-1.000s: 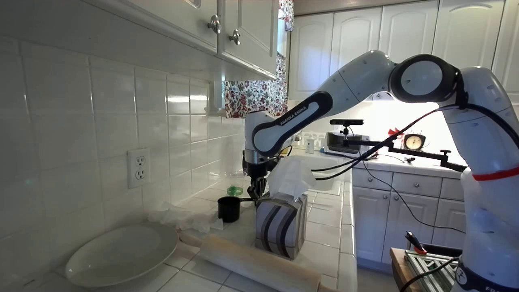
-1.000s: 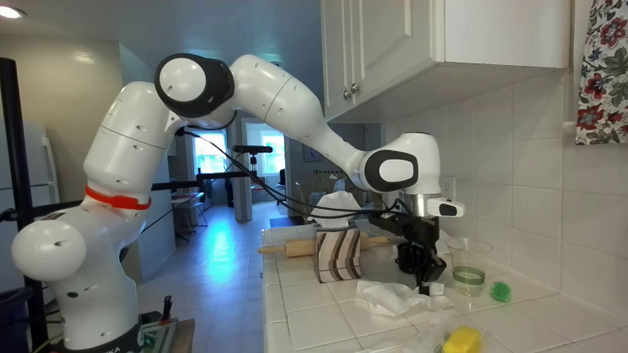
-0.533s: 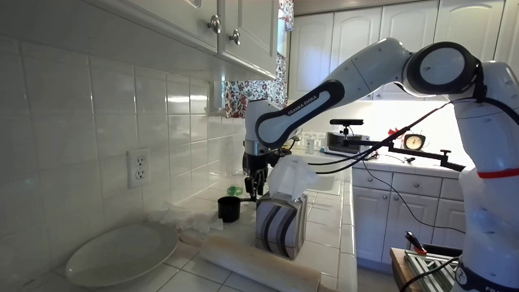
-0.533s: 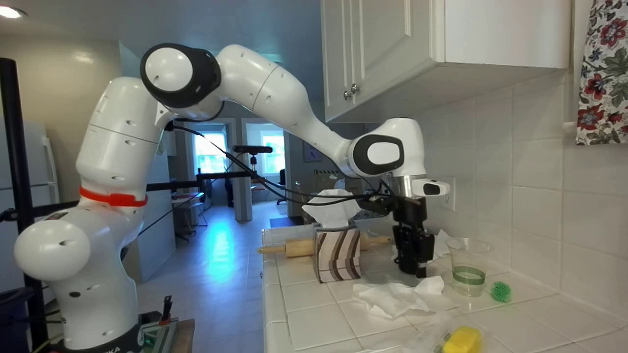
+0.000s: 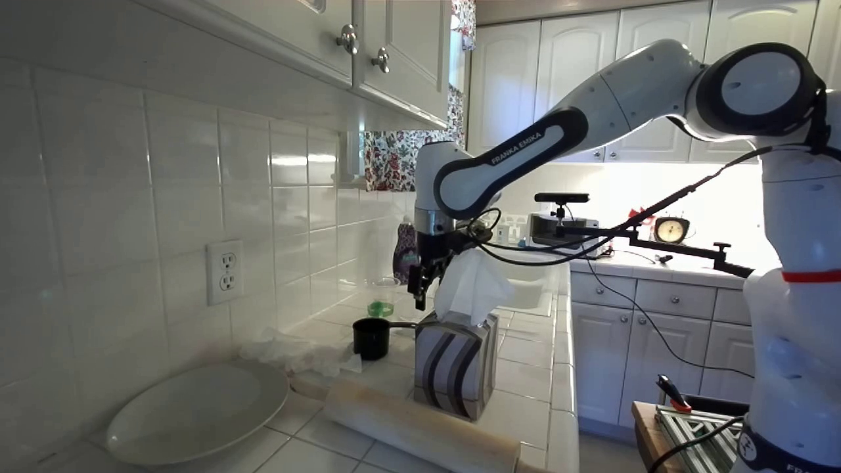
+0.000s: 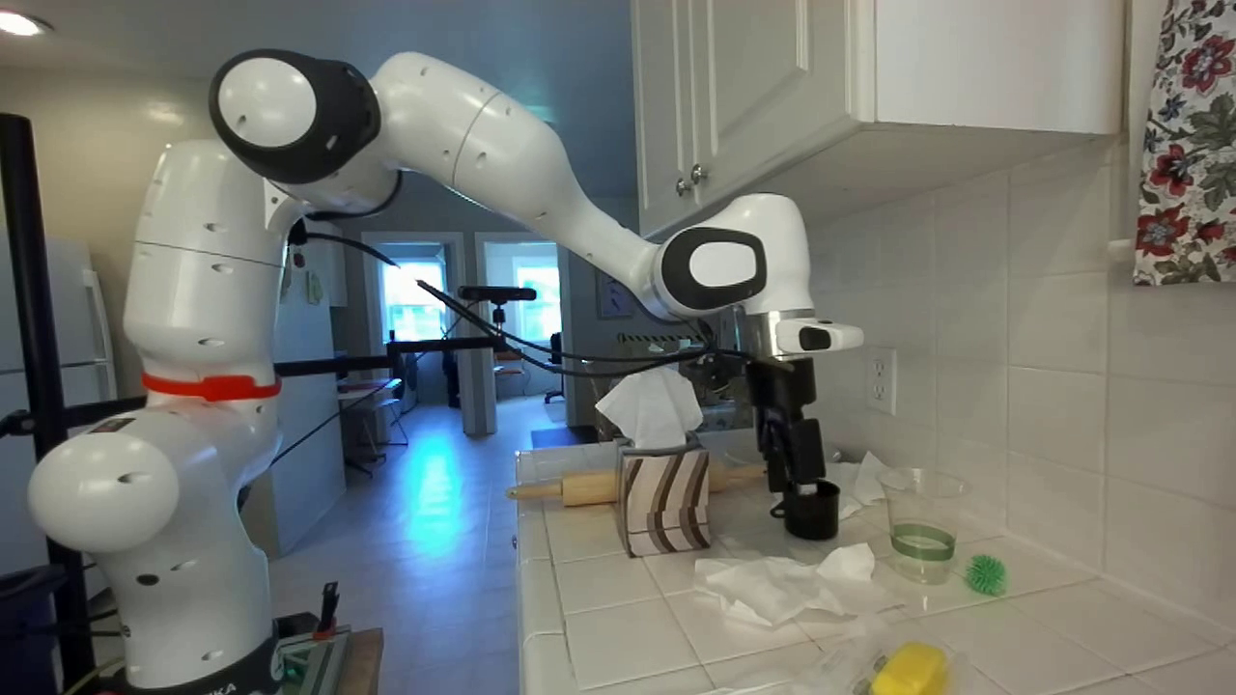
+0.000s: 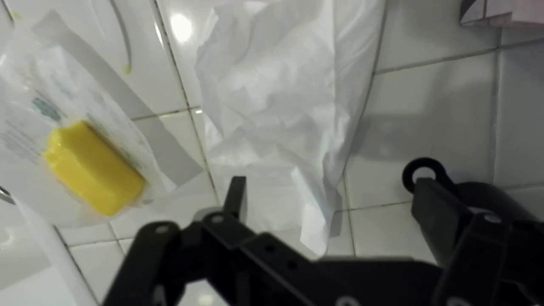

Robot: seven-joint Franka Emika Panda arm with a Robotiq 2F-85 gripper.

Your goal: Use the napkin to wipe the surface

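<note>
The napkin [image 7: 276,97], white and crumpled, lies loose on the white tiled surface [image 7: 391,229], one corner folded up. An exterior view shows the same napkin [image 6: 772,587] in front of the tissue box; from the opposite side I cannot make it out. Above the worktop hangs my gripper [image 7: 331,182], its fingers wide apart with nothing held. In the wrist view the napkin's folded corner shows between the fingers, lower down on the tiles. The gripper [image 5: 420,302] is beside the top of the tissue box in an exterior view.
A striped tissue box [image 5: 453,371] stands by the rolling pin [image 5: 420,420] and oval dish [image 5: 197,414]. A black cup [image 6: 811,512] is close behind the gripper. Nearby are a clear cup [image 6: 922,541], a green spiky ball [image 6: 985,574] and a wrapped yellow block [image 7: 95,168].
My gripper has let go of the napkin, opened and risen, shifting back toward the tissue box and robot base. The napkin stays on the tiles, its corner now standing free.
</note>
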